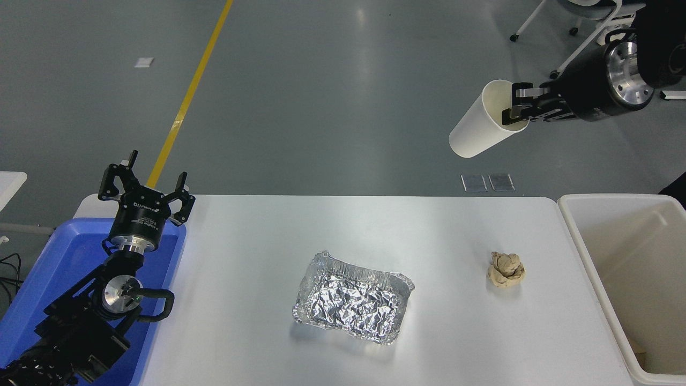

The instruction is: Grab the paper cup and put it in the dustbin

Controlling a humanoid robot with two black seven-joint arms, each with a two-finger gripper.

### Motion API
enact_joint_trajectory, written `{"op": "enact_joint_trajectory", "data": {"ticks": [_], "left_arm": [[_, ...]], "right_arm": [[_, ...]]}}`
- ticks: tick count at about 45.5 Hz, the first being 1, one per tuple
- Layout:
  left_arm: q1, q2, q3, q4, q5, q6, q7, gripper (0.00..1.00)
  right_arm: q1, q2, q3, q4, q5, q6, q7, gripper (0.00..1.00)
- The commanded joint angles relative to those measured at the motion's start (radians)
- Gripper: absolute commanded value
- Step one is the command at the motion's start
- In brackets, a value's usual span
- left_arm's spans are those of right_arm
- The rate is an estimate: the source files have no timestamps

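The white paper cup (478,130) hangs tilted high above the table's far right part, its mouth facing right. My right gripper (515,108) comes in from the upper right and is shut on the cup's rim, one finger inside the mouth. The off-white dustbin (589,271) stands beside the table's right edge, well below and to the right of the cup. My left gripper (143,185) is parked at the lower left over the blue tray, its fingers open and empty.
A crinkled silver foil tray (352,304) lies at the table's middle front. A crumpled brown paper ball (506,269) lies right of it, near the dustbin. A blue plastic tray (53,273) sits at the left edge. A wheeled chair (568,32) stands on the floor beyond.
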Motion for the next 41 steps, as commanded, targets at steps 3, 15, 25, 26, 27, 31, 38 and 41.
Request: {"op": "enact_joint_trajectory", "data": {"ticks": [3, 15, 25, 26, 27, 31, 38, 41], "left_arm": [[0.0, 0.0, 0.0, 0.0, 0.0, 0.0, 0.0, 0.98], [0.0, 0.0, 0.0, 0.0, 0.0, 0.0, 0.0, 0.98], [0.0, 0.0, 0.0, 0.0, 0.0, 0.0, 0.0, 0.98], [0.0, 0.0, 0.0, 0.0, 0.0, 0.0, 0.0, 0.98], [0.0, 0.0, 0.0, 0.0, 0.0, 0.0, 0.0, 0.98], [0.0, 0.002, 0.0, 0.0, 0.0, 0.0, 0.002, 0.98], [0.0, 0.0, 0.0, 0.0, 0.0, 0.0, 0.0, 0.98], [0.0, 0.0, 0.0, 0.0, 0.0, 0.0, 0.0, 0.98]], "right_arm": [[-0.153, -0.042, -0.057, -0.237, 0.18, -0.02, -0.008, 0.0], [-0.342, -0.077, -0.156, -0.434, 0.372, -0.118, -0.014, 0.0], [-0.533, -0.154, -0.175, -0.563, 0.54, -0.195, -0.121, 0.0], [-0.553, -0.161, -0.173, -0.573, 0.557, -0.201, -0.136, 0.0], [-0.573, -0.169, -0.173, -0.582, 0.576, -0.209, -0.152, 0.0], [-0.651, -0.198, -0.166, -0.618, 0.629, -0.238, -0.208, 0.0], [-0.815, -0.233, -0.119, -0.661, 0.747, -0.319, -0.342, 0.0], [-0.877, -0.239, -0.066, -0.673, 0.783, -0.359, -0.36, 0.0]]}}
